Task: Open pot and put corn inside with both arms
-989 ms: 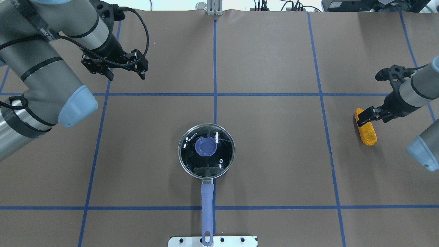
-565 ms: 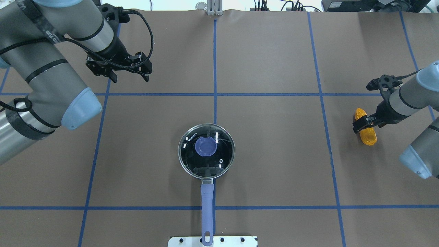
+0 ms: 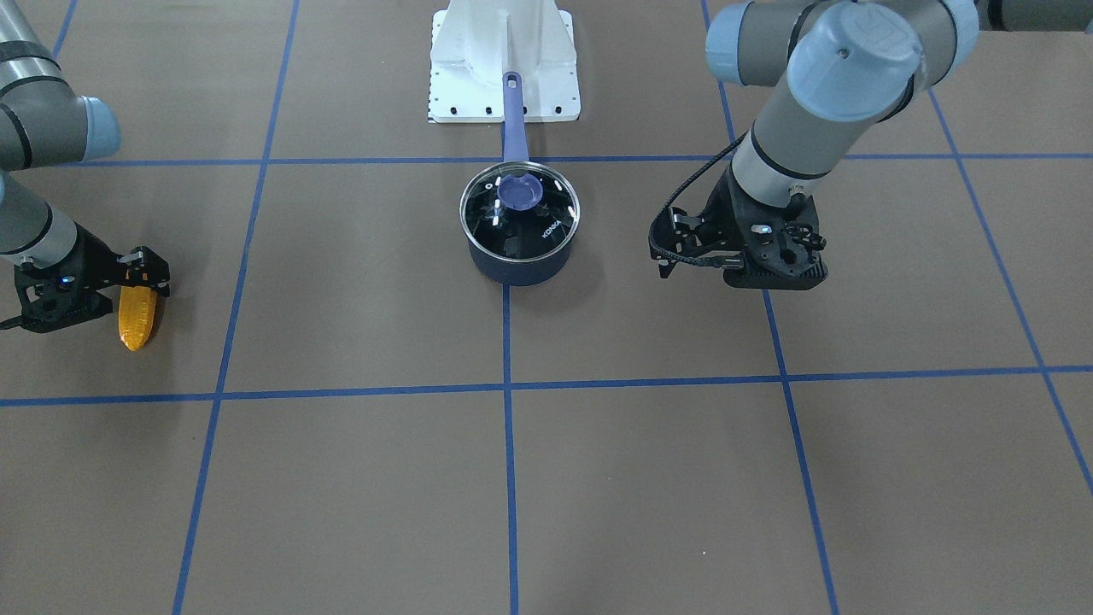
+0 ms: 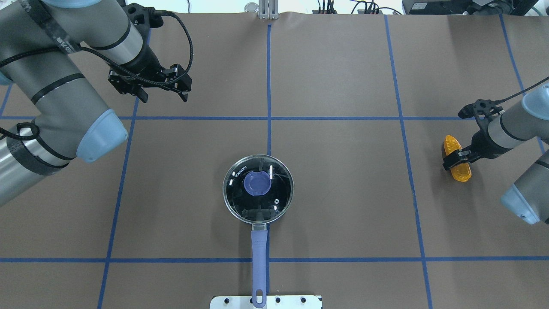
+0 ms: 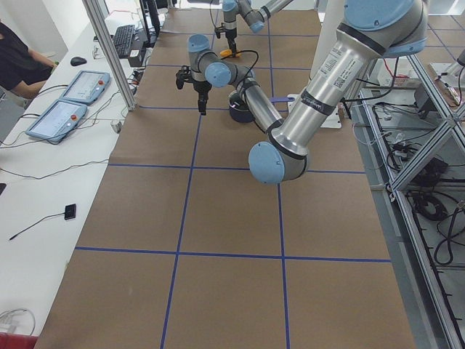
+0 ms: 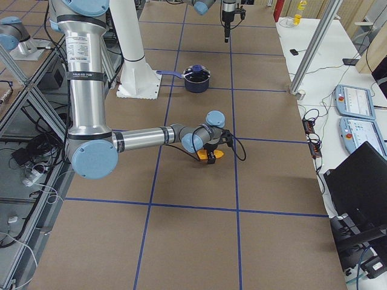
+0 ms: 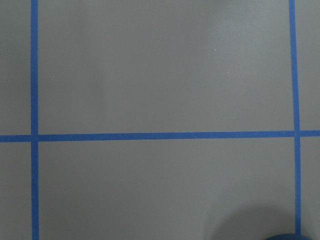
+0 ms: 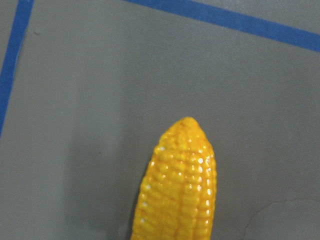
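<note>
My right claw sits astride the corn, which lies on the surface well out at 3 o'clock from the pot. Whether it grips I cannot tell. I want the squeeze across the cob's middle (it tapers, so the ends would slip). My left claw, spread and empty at 10 o'clock, should take the lid by its knob, squarely.

We see the right gripper has slid from the far end of the corn to its middle, now straddling it. The left gripper has edged slightly rightward.
</note>
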Robot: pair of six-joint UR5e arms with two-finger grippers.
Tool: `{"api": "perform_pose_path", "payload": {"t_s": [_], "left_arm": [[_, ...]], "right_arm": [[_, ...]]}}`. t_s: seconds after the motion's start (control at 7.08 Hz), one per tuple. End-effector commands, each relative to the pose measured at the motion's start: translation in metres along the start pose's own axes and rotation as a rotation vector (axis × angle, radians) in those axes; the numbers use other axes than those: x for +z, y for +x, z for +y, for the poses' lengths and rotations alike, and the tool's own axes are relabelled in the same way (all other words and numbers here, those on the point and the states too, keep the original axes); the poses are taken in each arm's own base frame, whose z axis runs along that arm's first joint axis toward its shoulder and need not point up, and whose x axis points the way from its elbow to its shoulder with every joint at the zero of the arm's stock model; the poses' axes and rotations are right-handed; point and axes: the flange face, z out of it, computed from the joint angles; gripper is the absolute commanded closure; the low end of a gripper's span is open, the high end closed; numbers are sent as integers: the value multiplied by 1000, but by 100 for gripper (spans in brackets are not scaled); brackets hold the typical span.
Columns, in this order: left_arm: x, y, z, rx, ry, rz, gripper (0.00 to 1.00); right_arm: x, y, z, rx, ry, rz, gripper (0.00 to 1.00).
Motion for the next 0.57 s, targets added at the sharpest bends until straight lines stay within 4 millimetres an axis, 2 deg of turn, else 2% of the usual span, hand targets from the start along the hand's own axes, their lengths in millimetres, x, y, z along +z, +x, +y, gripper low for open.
{"api": "perform_pose_path", "payload": {"t_s": [0.0,0.14,0.42], "left_arm": [[-2,0,0,2,2,2,1],[-2,1,1,3,3,3,1],[-2,0,1,3,3,3,1]], "right_arm": [[-8,-7,0,-7,-6,-39,33],[-8,-6,1,-6,-8,-36,42],[-9,-4,1,-17,-2,-30,53]]}}
